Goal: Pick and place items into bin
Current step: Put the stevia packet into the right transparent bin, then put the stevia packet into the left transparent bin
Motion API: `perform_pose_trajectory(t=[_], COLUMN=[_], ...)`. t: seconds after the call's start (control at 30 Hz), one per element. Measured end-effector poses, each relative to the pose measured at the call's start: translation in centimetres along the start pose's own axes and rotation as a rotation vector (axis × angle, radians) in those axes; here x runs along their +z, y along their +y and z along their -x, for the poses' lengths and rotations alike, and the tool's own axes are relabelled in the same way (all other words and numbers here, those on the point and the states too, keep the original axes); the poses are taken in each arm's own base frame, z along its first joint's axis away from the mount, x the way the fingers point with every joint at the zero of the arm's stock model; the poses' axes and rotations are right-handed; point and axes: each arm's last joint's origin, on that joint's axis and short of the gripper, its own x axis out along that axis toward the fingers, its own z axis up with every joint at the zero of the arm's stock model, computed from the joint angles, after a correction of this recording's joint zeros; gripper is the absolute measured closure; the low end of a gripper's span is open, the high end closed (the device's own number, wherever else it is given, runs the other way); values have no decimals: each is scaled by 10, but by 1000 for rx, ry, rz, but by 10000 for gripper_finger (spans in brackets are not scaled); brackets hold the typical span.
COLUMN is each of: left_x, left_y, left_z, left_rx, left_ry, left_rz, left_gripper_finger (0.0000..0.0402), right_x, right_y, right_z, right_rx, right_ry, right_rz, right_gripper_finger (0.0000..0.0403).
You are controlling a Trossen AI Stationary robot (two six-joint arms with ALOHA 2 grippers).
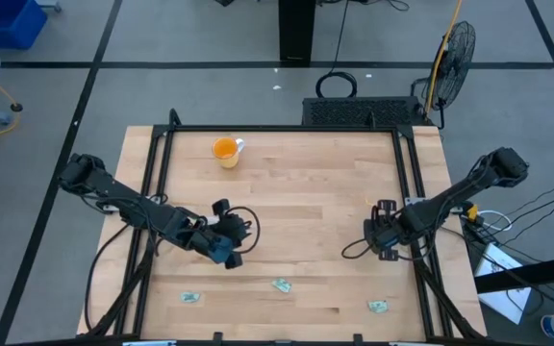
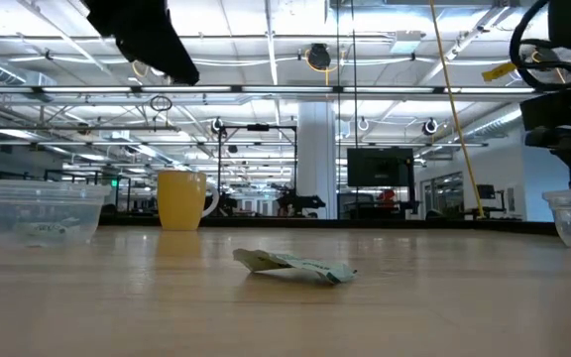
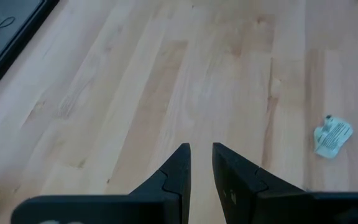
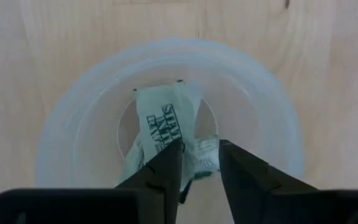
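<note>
Three small green-and-white packets lie flat on the wood near the table's near edge [image 1: 191, 298], [image 1: 281, 285], [image 1: 379, 307]; the middle one shows in the low view [image 2: 295, 266]. My right gripper [image 4: 201, 155] hangs narrowly open straight above a clear cup [image 4: 61, 124] at the table's right, pointing down into it. Crumpled packets [image 4: 163, 121] lie on the cup's bottom, below and between the fingers; whether a finger touches them I cannot tell. My left gripper [image 3: 201, 149] hovers narrowly open over bare wood left of centre, with one packet [image 3: 332, 135] off to its side.
An orange mug [image 1: 225, 151] stands toward the far edge, left of centre. A second clear cup [image 2: 38, 213] with something pale inside stands at the left. A black frame [image 1: 407, 163] runs along the table's sides. Bare wood lies between the two arms.
</note>
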Motion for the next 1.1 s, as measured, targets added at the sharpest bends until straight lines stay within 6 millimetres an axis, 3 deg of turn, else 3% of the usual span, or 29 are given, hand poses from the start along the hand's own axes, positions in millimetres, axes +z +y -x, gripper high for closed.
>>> perform_pose_trajectory(t=[0.4, 0.57, 0.67, 0.83, 1.1], left_x=[17, 17, 9, -9, -43], left_y=[-3, -3, -5, -11, -40], left_z=[-1, -1, -2, 4, 26], left_rx=[-36, -67, -201, -383, -394], left_ry=[-146, -131, -14, 259, 584], left_rz=[-19, -30, -55, 132, 385], left_gripper_finger=[330, 330, 330, 330, 330], right_x=[31, 44, 53, 67, 79], right_y=[5, 11, 15, 19, 24], right_z=[62, 72, 76, 83, 93], right_rx=[70, 129, 154, 150, 120], right_ry=[-131, -252, -360, -535, -720], right_rz=[39, 31, 36, 99, 329], right_gripper_finger=[296, 300, 302, 302, 302])
